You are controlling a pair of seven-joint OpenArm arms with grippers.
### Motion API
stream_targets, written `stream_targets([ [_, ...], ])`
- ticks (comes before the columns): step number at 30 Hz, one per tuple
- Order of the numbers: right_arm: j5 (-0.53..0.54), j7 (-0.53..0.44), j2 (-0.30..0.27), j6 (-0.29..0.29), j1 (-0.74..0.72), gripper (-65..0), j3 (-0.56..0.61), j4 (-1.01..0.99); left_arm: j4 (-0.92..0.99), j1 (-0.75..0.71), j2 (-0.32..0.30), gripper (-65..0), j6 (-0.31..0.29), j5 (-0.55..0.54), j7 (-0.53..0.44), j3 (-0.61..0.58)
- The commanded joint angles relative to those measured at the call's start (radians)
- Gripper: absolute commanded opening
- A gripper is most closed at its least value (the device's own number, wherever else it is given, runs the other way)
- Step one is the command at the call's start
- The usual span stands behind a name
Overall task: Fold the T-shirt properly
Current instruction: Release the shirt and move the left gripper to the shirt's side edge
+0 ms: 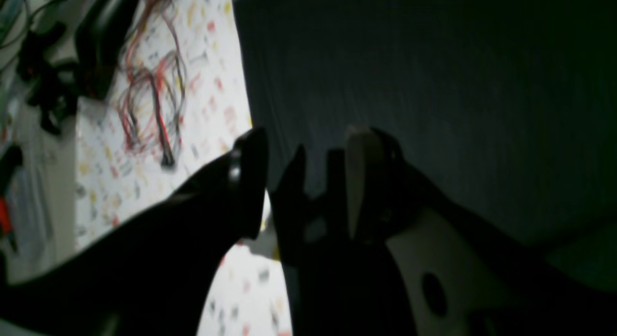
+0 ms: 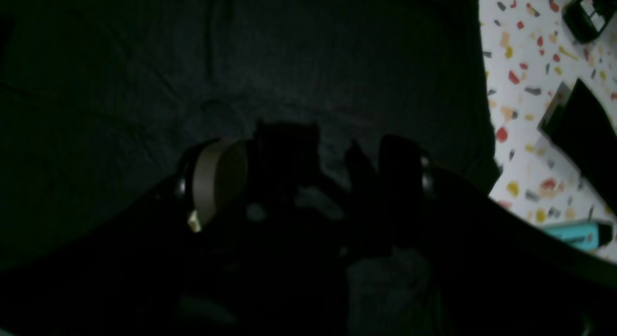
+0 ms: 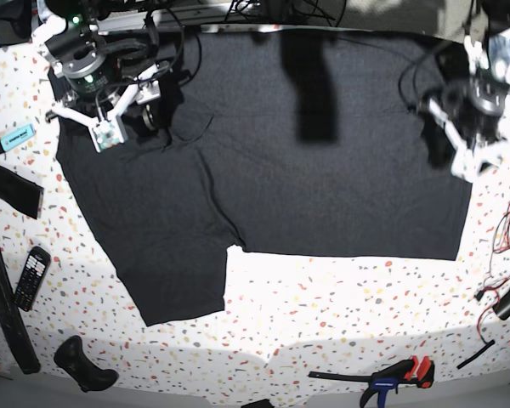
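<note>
The dark T-shirt [image 3: 323,187] lies spread flat on the speckled table, with one part reaching down toward the front left [image 3: 174,272]. No coloured print shows. My left gripper [image 3: 461,157] hangs over the shirt's right edge. In the left wrist view the left gripper [image 1: 308,157] has its jaws apart, straddling the shirt's edge [image 1: 385,85]. My right gripper [image 3: 144,119] is over the shirt's far left corner. In the right wrist view the right gripper [image 2: 308,167] is open, high above dark fabric [image 2: 289,61].
A teal marker [image 3: 17,136], black strips [image 3: 8,189] and a calculator [image 3: 30,276] lie left of the shirt. Red and black wires [image 3: 506,242] lie at the right. A clamp [image 3: 391,376] lies at the front edge.
</note>
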State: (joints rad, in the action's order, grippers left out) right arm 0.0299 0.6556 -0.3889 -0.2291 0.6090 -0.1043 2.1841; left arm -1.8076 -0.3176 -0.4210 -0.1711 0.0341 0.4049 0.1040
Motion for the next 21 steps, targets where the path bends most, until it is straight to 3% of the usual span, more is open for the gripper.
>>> stream_targets([
  [1,0.0,-0.007,-0.007,0.005,0.001,-23.7,-0.008,0.02,-0.011,0.055,-0.012,-37.6,0.0,-0.023,0.002,0.008],
  [6,0.001,0.007,-0.007,0.005,0.0,-23.7,-0.008,0.02,0.127,0.322,-0.012,-35.5,-0.077,-0.168,0.124,0.008],
  [12,0.001,0.028,-0.007,0.005,0.001,-23.7,-0.008,0.02,0.572,0.625,-0.012,-35.5,-0.197,-0.319,0.156,0.008],
  [17,0.001,0.027,-0.007,0.005,0.001,-23.7,-0.008,0.021,1.012,0.86,-0.015,-35.5,-0.238,-0.348,0.075,0.008],
  [21,0.002,0.03,-0.007,0.005,0.001,-23.7,-0.008,0.021,1.305,0.991,-0.026,-35.5,-0.238,-0.296,-0.057,0.008],
])
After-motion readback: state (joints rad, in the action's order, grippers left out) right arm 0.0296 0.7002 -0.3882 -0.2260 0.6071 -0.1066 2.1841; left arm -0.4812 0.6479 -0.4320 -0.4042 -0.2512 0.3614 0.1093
